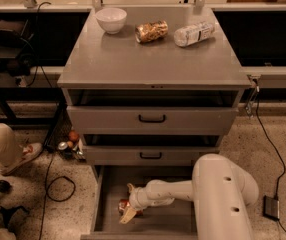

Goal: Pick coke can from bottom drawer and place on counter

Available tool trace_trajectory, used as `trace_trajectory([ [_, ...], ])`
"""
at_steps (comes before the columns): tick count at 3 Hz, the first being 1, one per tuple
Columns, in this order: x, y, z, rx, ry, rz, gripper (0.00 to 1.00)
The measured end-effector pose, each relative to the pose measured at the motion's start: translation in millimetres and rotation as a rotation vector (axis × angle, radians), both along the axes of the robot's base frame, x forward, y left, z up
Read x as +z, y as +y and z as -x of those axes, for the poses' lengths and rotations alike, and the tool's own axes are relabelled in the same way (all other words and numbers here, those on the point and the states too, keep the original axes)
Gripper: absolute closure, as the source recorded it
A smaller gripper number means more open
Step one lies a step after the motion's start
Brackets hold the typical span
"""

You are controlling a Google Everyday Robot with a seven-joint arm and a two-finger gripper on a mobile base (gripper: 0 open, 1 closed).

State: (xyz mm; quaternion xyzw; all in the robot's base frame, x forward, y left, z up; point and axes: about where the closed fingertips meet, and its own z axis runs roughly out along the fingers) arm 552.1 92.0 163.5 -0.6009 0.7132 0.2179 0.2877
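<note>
While in btm drawer, end effector

Coke can in bottom drawer, left; gripper at can; bowl, drink can, bottle on counter.
</note>
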Motion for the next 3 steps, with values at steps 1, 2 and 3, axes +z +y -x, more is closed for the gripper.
trace_trajectory([
  [1, -18.8, -3.4, -0.1, 0.001, 0.008, 0.042, 0.0],
  [2, -28.7, -6.7, -0.5, 0.0, 0.015, 0.059, 0.0],
  [3, -37.7, -12.1, -1.2, -0.002, 0.018, 0.081, 0.19],
])
